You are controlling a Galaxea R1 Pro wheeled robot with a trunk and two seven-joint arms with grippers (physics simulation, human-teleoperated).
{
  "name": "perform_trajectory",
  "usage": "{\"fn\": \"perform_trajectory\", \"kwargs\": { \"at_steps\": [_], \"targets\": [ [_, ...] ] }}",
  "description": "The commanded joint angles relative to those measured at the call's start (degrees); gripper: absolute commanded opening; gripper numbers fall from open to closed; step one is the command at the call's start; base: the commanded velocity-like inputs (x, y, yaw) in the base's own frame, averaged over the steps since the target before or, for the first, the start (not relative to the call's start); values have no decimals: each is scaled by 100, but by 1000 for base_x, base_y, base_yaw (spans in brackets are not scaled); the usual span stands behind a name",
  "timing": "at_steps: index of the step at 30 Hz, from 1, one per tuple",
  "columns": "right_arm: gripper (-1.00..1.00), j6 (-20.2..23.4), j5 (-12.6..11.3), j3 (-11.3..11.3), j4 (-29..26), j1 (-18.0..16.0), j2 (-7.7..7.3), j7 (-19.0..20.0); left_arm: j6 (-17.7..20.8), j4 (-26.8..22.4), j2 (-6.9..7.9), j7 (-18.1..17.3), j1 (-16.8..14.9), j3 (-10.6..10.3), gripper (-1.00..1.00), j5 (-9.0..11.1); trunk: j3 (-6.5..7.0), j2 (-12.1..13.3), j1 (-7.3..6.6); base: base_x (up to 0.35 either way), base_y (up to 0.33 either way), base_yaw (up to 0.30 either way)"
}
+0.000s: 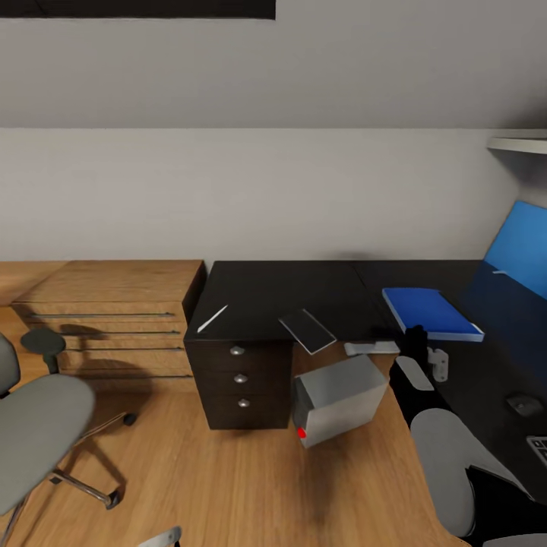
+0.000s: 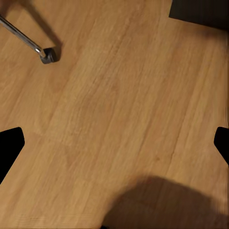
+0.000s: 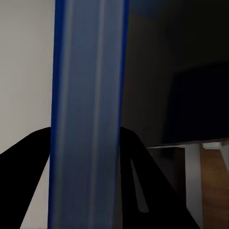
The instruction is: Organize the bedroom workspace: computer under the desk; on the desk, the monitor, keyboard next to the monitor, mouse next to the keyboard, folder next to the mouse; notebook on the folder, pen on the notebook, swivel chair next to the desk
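Above the black desk (image 1: 281,292) the blue folder (image 1: 431,311) is held up near the inner corner. My right gripper (image 1: 416,336) is at its near edge, and in the right wrist view the fingers (image 3: 28,162) press both sides of the folder (image 3: 88,119). The pen (image 1: 213,319) and the notebook (image 1: 308,331) lie on the desk's left part, the notebook overhanging the front edge. Under the desk the grey computer (image 1: 338,399) stands tilted. The monitor (image 1: 523,243), mouse (image 1: 524,404) and keyboard (image 1: 538,448) are far right. My left gripper (image 2: 114,143) hangs open over the floor.
The grey swivel chair (image 1: 38,433) stands at the left on the wooden floor, one caster (image 2: 47,56) in the left wrist view. A light wooden dresser (image 1: 114,319) adjoins the desk's drawer unit (image 1: 239,377). A white shelf (image 1: 520,143) hangs at the upper right.
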Motion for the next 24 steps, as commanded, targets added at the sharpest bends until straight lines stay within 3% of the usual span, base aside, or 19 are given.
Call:
{"fn": "perform_trajectory", "kwargs": {
  "at_steps": [1, 14, 24],
  "targets": [
    [-100, -15, -30, 7, -2, -3, -2, -4, -20, 2, 2, 37, -4, -49, 100, 38, -5, -3, 1, 86, -71, -5],
    [-100, -15, -38, 8, 9, -3, -4, -12, -42, 0, 2, 38, -4, -48, 100, 37, -5, -3, 1, 15, -13, -159],
    [-100, 17, -36, 14, 59, -3, -4, -6, -42, 0, -5, 38, -4, -48, 100, 37, -5, -3, 1, 57, 0, -30]
  ]
}}
